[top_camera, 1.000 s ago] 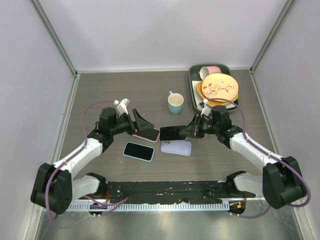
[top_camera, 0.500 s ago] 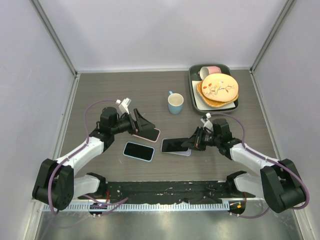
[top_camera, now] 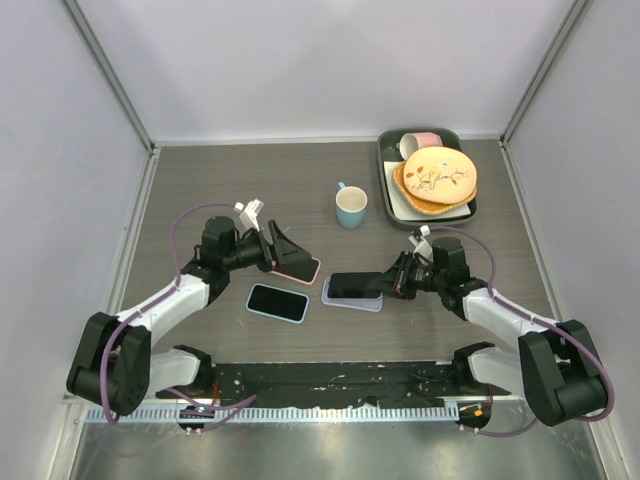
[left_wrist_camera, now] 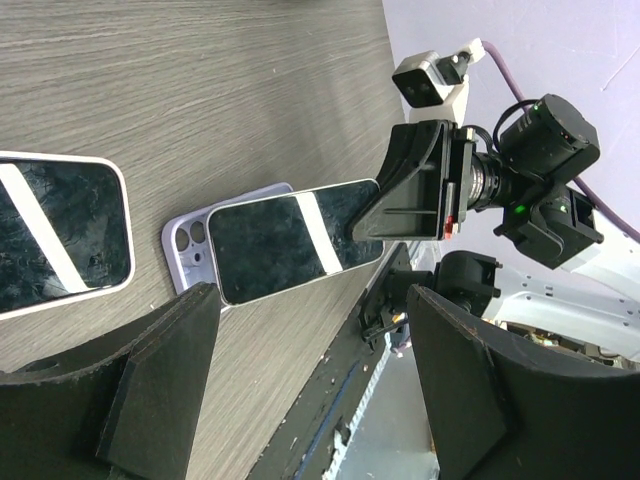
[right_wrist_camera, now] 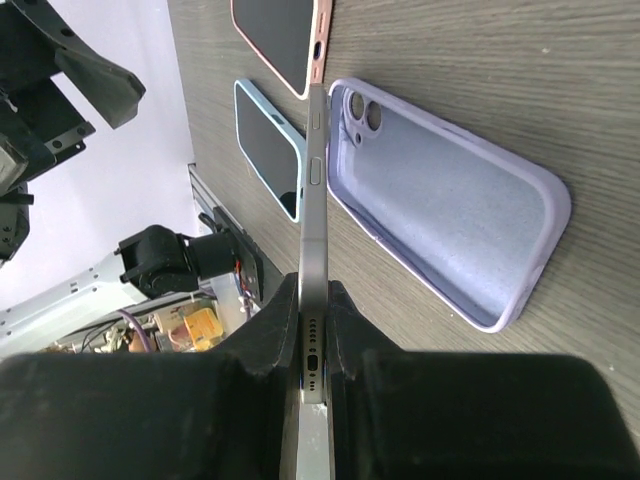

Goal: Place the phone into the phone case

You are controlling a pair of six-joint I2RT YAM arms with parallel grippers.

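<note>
We are at the seating step. The right end effector (top_camera: 390, 285) is clamped on the phone (top_camera: 354, 284), pinching it by the short end that carries the charging port. It holds the phone just above the lilac phone case (right_wrist_camera: 440, 215), which lies open side up on the bench (top_camera: 250, 185). The left end effector (top_camera: 285, 250) hangs with its fingers spread and nothing between them, near a pink-cased phone (top_camera: 303, 269) and a blue-cased phone (top_camera: 277, 302).

To do this well, we judge the free end should go in first, tucked under the lip at the case's camera cutout. The gripped end then comes down flat. Before lowering, the phone's edges need squaring to the case walls, since from above it sits slightly toward the far side of the case. The left end effector could steady the case so it does not slide.

The phone lies screen up. Its long axis runs left to right across the bench, roughly parallel to the case's. Its free end points toward the left arm, as does the case's cutout end. Whether that end already touches the case we cannot tell.
</note>
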